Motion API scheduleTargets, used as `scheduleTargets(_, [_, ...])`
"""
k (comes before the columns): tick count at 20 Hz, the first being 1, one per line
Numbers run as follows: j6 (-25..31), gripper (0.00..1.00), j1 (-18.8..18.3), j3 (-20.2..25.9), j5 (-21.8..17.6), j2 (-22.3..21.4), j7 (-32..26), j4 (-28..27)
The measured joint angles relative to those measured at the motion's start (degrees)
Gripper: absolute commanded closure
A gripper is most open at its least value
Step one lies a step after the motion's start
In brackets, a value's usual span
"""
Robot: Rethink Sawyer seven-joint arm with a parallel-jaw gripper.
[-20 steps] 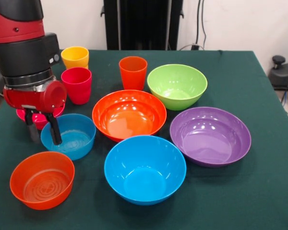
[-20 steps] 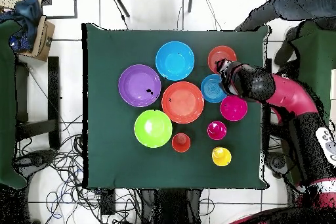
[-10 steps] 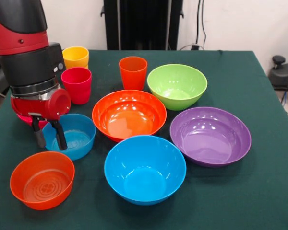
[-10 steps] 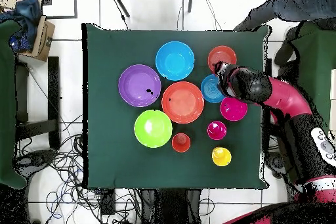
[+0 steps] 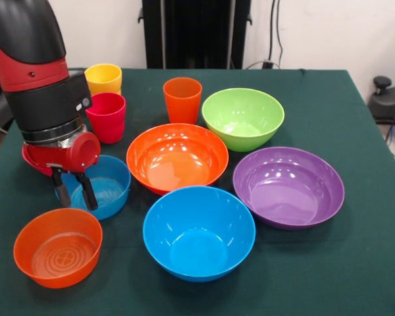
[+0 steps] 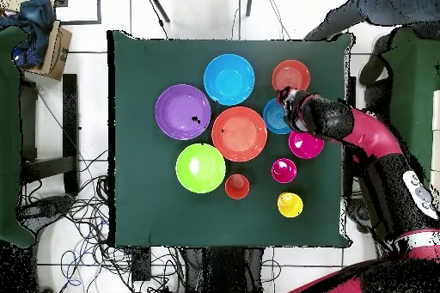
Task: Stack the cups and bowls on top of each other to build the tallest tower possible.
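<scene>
Dark green cloth table (image 5: 355, 263), white wall and black column behind, tiled floor with cables around it in the overhead view. No stack anywhere: every cup and bowl sits singly on the cloth.

Gripper (image 5: 74, 191) hangs from the red and black arm (image 5: 36, 72) over the translucent blue bowl (image 5: 108, 187). Two black fingers (image 5: 89, 192) are wide apart, tips down at the bowl's near-left rim, one on each side of the wall as far as the front view shows. Contact with the rim: cannot tell. Nothing lifted. In the overhead view the gripper (image 6: 288, 109) sits at the edge of the same bowl (image 6: 273, 116).

Relative to the gripper, front view:
- translucent orange bowl (image 5: 57, 247): just below, toward the camera, apart from the blue one.
- magenta bowl (image 5: 34, 162): right behind the wrist, mostly hidden; clearer in the overhead view (image 6: 307, 144).
- red-pink cup (image 5: 106, 117): behind, just right of the arm, upright.
- yellow cup (image 5: 103, 78): further back, behind the red-pink one.
- orange cup (image 5: 182, 99): back right, upright.
- large orange bowl (image 5: 177, 158): immediately right, close beside the translucent blue bowl.
- large blue bowl (image 5: 199, 232): right and nearer the camera.
- lime green bowl (image 5: 243, 118): farther right, behind the orange bowl.
- purple bowl (image 5: 288, 187): farthest right.

All bowls open side up.
</scene>
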Motion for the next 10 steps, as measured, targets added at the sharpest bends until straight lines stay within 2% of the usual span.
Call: scheduleTargets(10, [0.0,0.00,-0.3,0.7,0.0,-0.1,0.0,0.3])
